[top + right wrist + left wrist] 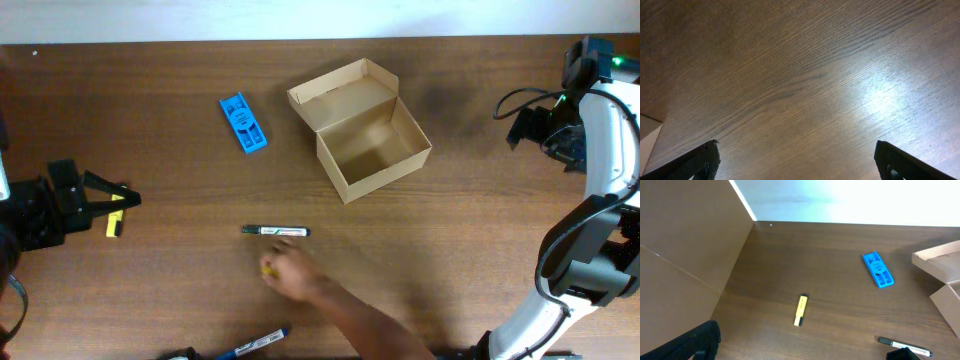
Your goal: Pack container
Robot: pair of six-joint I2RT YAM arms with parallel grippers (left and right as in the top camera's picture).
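The brown cardboard container [368,135] stands open and empty at the table's middle back, its flap lid raised toward the back; its edge shows in the left wrist view [942,267]. A yellow marker [115,224] lies just in front of my left gripper [118,198], which is open and empty; the marker also shows in the left wrist view [800,310]. A black-and-white marker [276,231] lies mid-table, also in the left wrist view [904,344]. A blue marker [255,344] lies at the front edge. My right gripper [800,167] is open and empty over bare wood at the far right.
A flat blue plastic piece [243,122] lies left of the container, also in the left wrist view [878,270]. A person's hand [295,275] reaches in from the front, holding something small and yellow. The white wall runs along the table's back edge.
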